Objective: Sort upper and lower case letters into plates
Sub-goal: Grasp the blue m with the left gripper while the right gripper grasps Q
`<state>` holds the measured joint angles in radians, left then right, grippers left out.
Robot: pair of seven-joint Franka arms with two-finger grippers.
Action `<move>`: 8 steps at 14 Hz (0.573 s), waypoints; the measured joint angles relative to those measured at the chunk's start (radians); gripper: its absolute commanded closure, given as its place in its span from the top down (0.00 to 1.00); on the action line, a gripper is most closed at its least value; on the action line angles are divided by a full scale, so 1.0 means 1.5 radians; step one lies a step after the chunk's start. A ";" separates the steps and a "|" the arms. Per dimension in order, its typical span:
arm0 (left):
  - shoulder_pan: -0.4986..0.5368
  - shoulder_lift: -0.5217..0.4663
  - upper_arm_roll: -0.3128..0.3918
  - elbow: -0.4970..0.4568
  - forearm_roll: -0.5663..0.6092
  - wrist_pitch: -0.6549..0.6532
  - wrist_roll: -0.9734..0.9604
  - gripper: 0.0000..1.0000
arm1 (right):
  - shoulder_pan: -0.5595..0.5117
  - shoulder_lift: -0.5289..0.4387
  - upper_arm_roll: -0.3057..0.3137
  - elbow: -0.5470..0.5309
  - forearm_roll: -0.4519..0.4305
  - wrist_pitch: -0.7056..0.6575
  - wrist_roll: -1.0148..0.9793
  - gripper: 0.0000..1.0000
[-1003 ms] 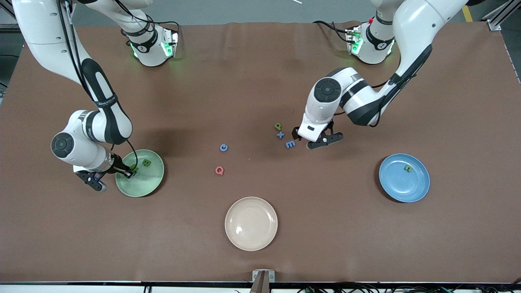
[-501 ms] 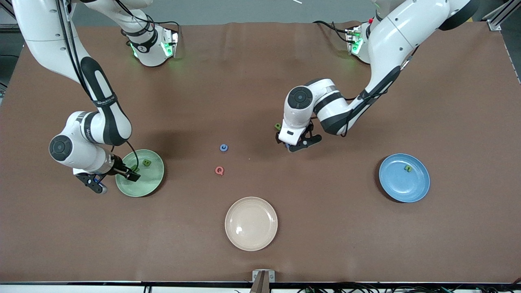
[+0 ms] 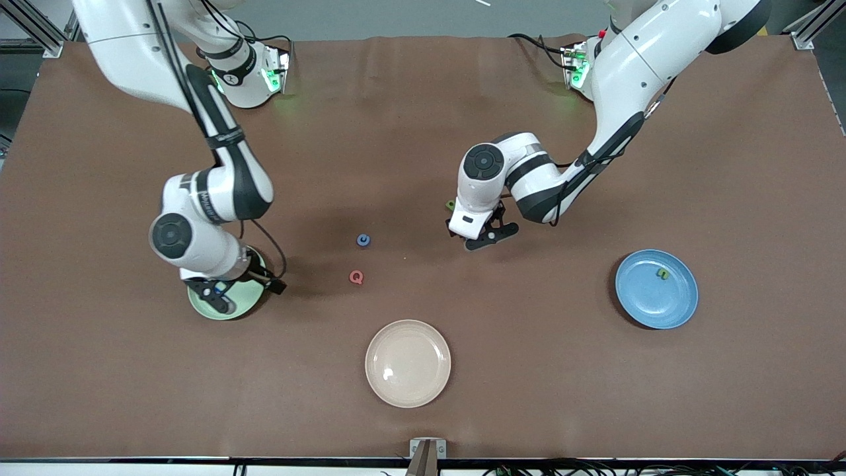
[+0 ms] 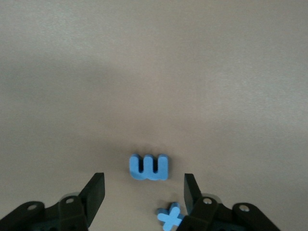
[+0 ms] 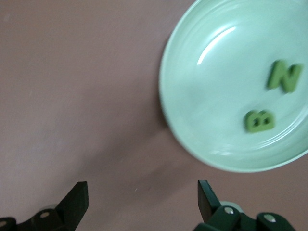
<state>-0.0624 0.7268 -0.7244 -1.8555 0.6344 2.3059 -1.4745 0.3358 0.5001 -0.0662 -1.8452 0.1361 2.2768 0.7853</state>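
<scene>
Your left tool is low over the middle of the counter, with its fingers apart and nothing clamped between them. In the left wrist view the blue m lies flat on the counter in the gap between the two fingers, touching neither, and a small blue cross-shaped piece lies just beside it, close to one finger. In the front view the arm's wrist covers both pieces; only a green letter peeks out beside it, and you cannot read which letter that is.

Your right tool hangs over the edge of the mint green plate at the right arm's end of the counter, fingers spread wide and empty. The right wrist view shows a green N and a green B lying in that plate, near each other but not touching.

Between the two arms, a blue letter lies on the bare counter, and the pink-red Q lies nearer the front camera than it. The sky blue plate sits toward the left arm's end with one small green letter in it. A cream-beige plate sits closest to the front camera.
</scene>
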 measured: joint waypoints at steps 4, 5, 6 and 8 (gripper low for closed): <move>-0.003 0.019 0.000 0.011 0.023 0.000 0.000 0.74 | 0.082 0.056 0.000 0.062 0.000 0.008 -0.002 1.00; -0.003 0.025 0.002 0.011 0.037 0.000 0.000 0.74 | 0.098 0.069 0.000 0.074 -0.001 0.018 -0.003 1.00; -0.004 0.031 0.007 0.011 0.050 0.000 0.000 0.74 | 0.113 0.081 0.000 0.082 -0.006 0.035 -0.010 1.00; -0.004 0.039 0.019 0.012 0.060 0.004 0.000 0.74 | 0.134 0.100 0.000 0.088 -0.023 0.062 -0.047 0.98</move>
<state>-0.0681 0.7856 -0.6962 -1.8373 0.7248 2.3116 -1.4747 0.5361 0.6500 -0.0659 -1.7139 0.1013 2.3695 0.7154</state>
